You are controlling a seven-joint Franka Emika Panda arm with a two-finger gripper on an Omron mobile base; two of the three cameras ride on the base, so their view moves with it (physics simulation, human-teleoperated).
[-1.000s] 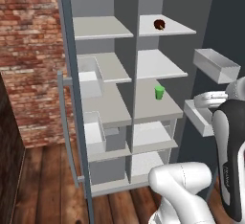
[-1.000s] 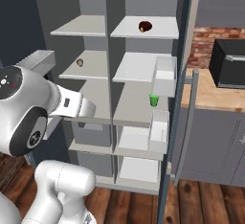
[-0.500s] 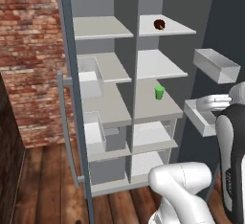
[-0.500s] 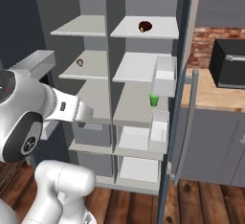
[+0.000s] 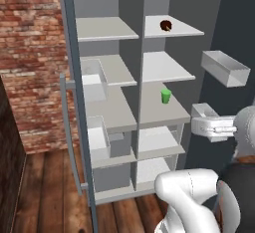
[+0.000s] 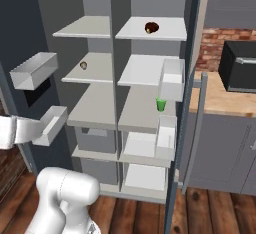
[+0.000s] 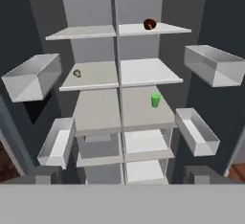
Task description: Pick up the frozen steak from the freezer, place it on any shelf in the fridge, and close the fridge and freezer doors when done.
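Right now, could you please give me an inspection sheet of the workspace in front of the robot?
Surface: pale grey shelves in two columns; both doors stand open.
Job's things: frozen steak on the top shelf of the right-hand column.
Clutter: green cup on the third right shelf; small brownish item on the second left shelf; white door bins.
Grippers: tool open, holding nothing, back from the shelves.
Cables: nothing seen.
Surroundings: brick wall, wooden floor, counter with a black appliance.

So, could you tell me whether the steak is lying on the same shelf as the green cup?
No, the steak lies on the top right shelf, two shelves above the green cup.
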